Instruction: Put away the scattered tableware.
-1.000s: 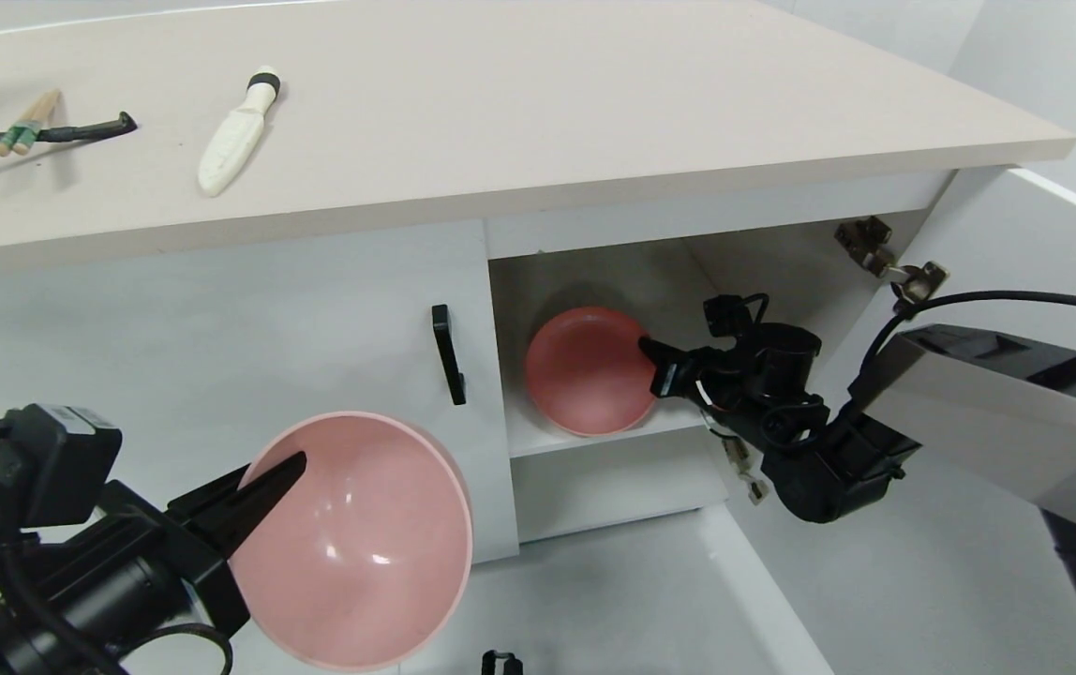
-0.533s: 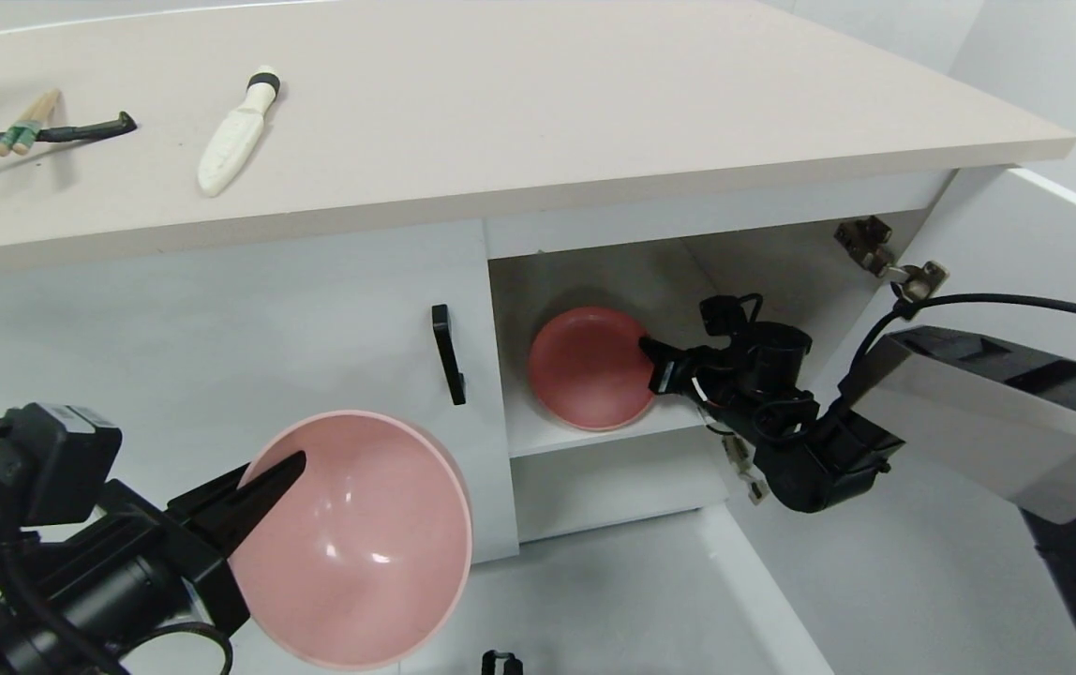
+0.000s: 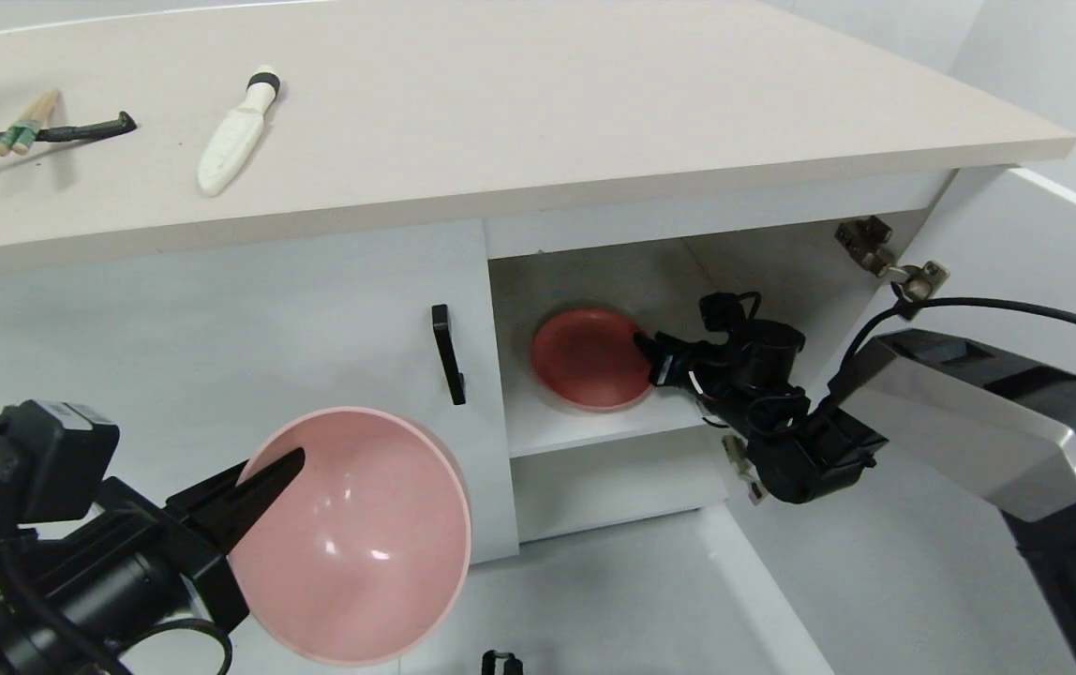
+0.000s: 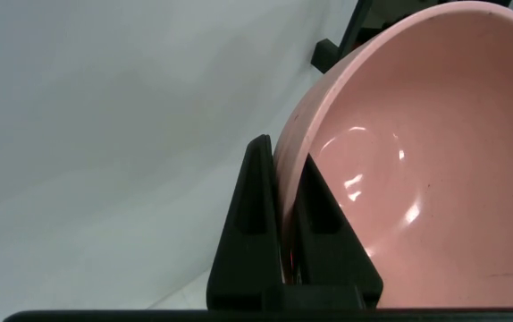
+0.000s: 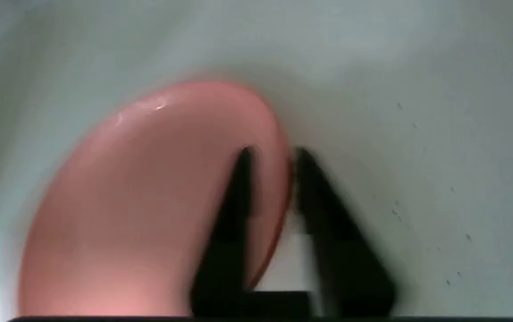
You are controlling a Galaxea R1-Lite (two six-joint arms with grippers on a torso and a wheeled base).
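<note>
Nearest, the pink bowl is held in the air in front of the closed cupboard door. It is tipped so that its hollow side is turned up and outward. Its rim is pinched by the left pincer, with one finger inside the bowl and one outside. In the left wrist view the fingers are seen pressed close on the rim, with only the thin wall of the bowl between them.

A black handle is fixed upright on the door edge.

Farther in, the red plate is seen inside the open cupboard, low at the shelf, hollow side up. Whether it rests on the shelf cannot be told. Its right edge is being let go by the right pincer, which is opening.

Farthest, a white knife is laid on the surface, its dark-ringed end pointed away. Chopsticks and a black cable are laid at the far left.
</note>
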